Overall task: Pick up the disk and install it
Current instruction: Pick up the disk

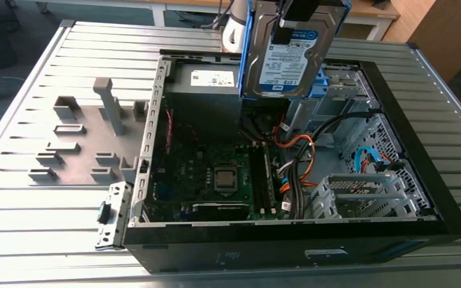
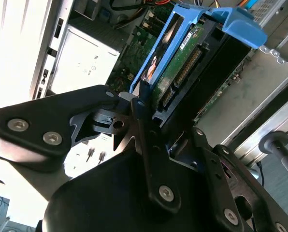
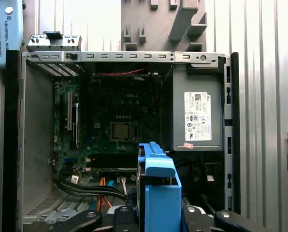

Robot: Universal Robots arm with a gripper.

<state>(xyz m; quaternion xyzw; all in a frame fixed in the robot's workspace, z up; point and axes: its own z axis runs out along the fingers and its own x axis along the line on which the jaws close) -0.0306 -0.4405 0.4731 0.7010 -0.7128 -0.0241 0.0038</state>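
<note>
Gripper [image 2: 164,116]: matte black, angular layered link plates joined by round silver screw heads; jaws black, narrow.

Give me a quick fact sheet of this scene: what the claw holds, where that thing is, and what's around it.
Held item: disk, silver in a blue frame, clamped in the gripper
Position: upright in the air above the open computer case
Installed: not yet
Inside the case: circuit board, grey power supply, cables
Underneath: ribbed metal table
</note>
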